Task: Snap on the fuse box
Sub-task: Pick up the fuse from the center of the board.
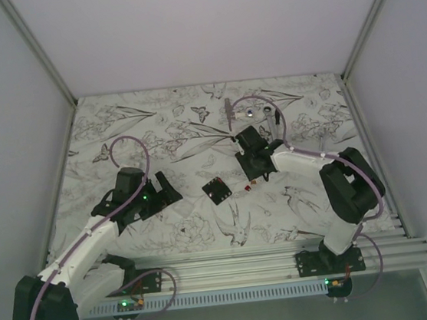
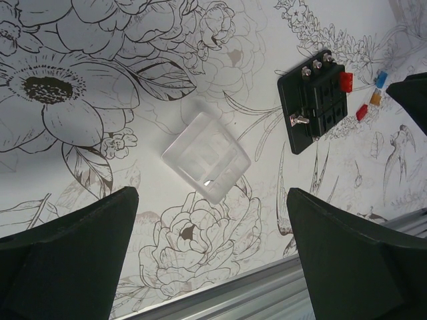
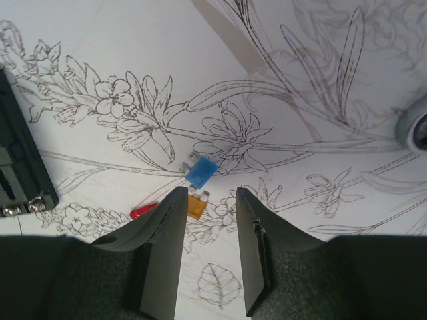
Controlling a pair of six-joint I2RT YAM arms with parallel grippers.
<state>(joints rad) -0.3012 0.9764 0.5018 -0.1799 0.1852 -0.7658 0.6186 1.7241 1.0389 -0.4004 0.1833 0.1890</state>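
The fuse box [image 1: 217, 189] is a small black block lying flat mid-table between the two arms. The left wrist view shows the fuse box [image 2: 312, 100] with a red fuse in its top and a clear square plastic cover [image 2: 205, 157] lying apart, to its left. My left gripper [image 2: 210, 223] hovers wide open just short of that cover, holding nothing. My right gripper [image 3: 210, 200] is open with a narrow gap, low over the loose fuses, right of the fuse box [image 3: 20, 167]. An orange fuse [image 3: 195, 207] lies by its left fingertip, not gripped.
A blue fuse [image 3: 200, 172] and a red fuse [image 3: 143, 211] lie loose beside the orange one. Silver tools [image 1: 251, 114] rest at the back of the flower-printed mat. An aluminium rail [image 1: 272, 265] runs along the near edge. White walls enclose the table.
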